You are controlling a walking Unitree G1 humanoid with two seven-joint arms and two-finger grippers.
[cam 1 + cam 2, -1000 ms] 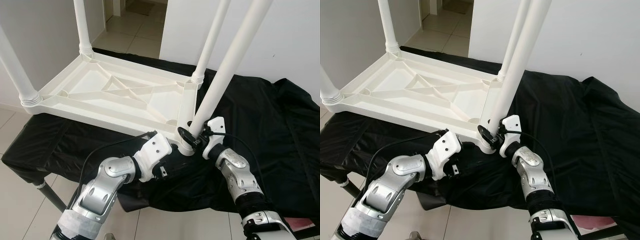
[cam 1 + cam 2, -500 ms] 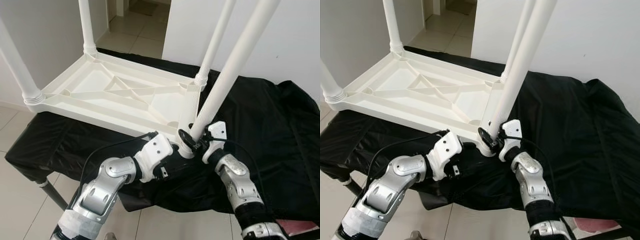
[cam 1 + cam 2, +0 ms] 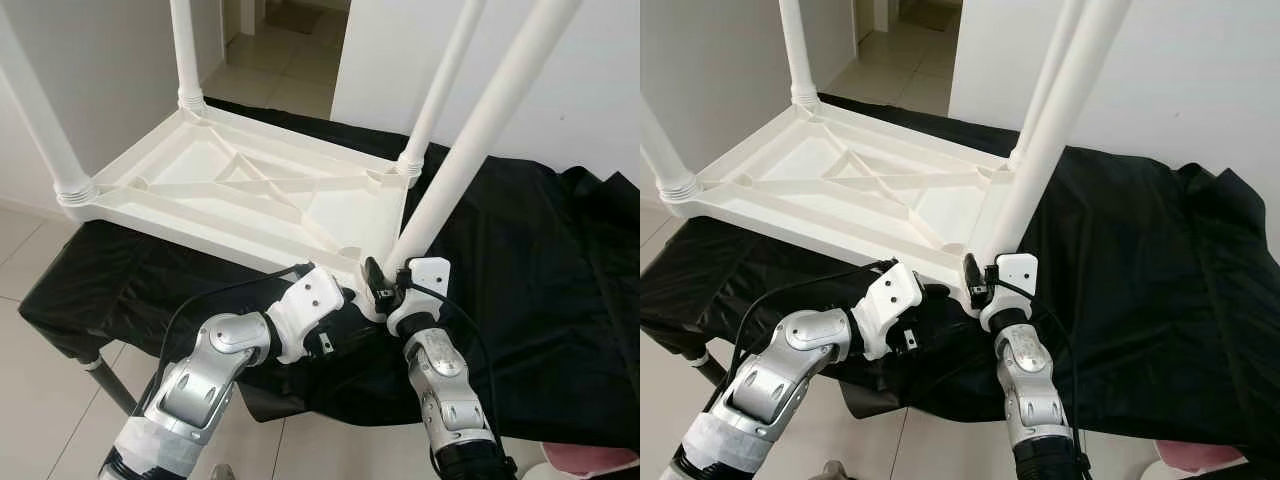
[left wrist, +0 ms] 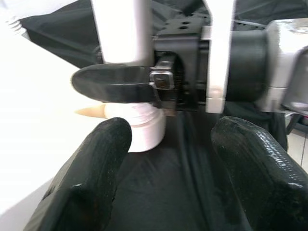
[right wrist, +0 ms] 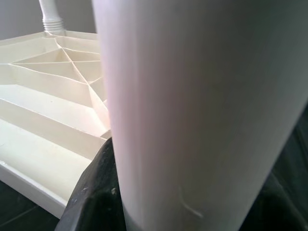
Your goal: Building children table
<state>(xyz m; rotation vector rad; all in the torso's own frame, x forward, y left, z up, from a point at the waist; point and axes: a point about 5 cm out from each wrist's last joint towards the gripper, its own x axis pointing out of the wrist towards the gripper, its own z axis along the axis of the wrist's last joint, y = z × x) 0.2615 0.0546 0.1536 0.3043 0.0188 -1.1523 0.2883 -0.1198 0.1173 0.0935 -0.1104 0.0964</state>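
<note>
Right gripper (image 3: 383, 283) clamped low on white table leg (image 3: 470, 150); left gripper (image 4: 163, 159) spread apart just beside. Probably light, stiff, slippery plastic; best held near socket.

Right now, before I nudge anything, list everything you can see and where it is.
tabletop: one, white, upside down on the cloth, ribbed underside up.
legs: four, white; three stand at the far-left, near-left and far-right corners, the fourth leans at the near-right corner.
cloth: one, black, draped under the tabletop.
floor: pale tiles, below and beyond.
wall: white, behind right.
left gripper: open, low beside the near-right corner.
right gripper: shut on the fourth leg's base.
</note>
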